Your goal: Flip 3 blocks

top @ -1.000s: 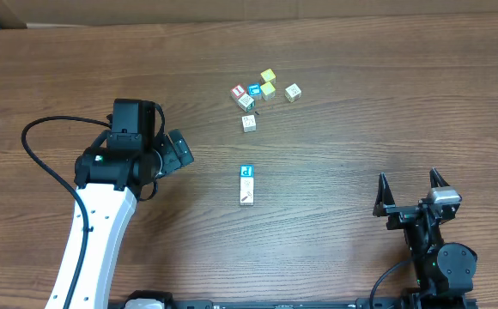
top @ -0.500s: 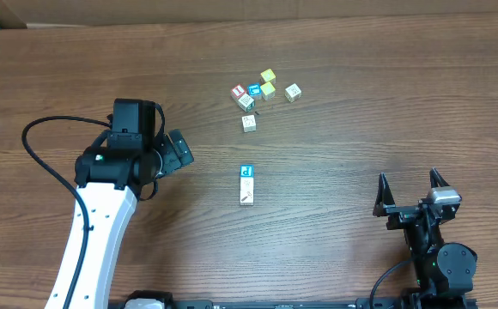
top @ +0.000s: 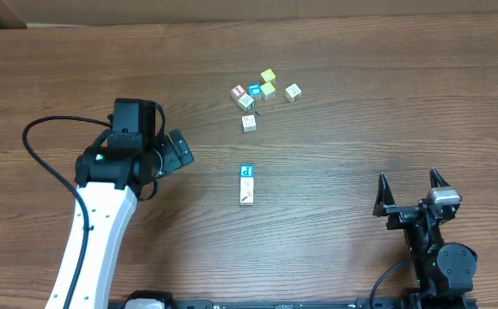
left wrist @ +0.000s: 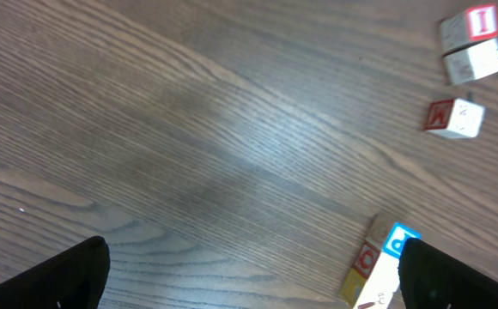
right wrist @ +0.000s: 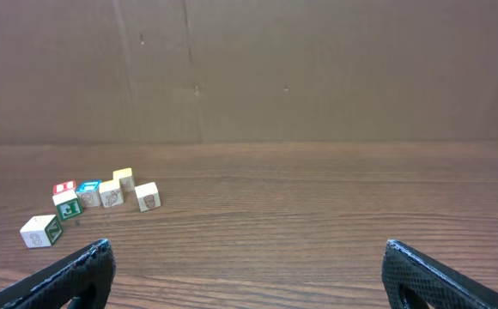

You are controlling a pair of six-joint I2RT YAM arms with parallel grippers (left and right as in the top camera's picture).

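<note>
Blue letter P tops one wooden block [top: 246,172]

White left arm [top: 103,215] stretched forward, its black left gripper [top: 179,148] wide open, holding nothing, black right arm [top: 440,253] tucked low, black right gripper [top: 408,182] wide open, empty

The table [top: 361,103] is brown wood with a streaky grain. At its middle a pale block [top: 246,172] shows a blue letter P, and farther back sit a red-faced cube [top: 239,90], a yellow cube [top: 268,76] and a pale green-marked cube [top: 246,102].
</note>
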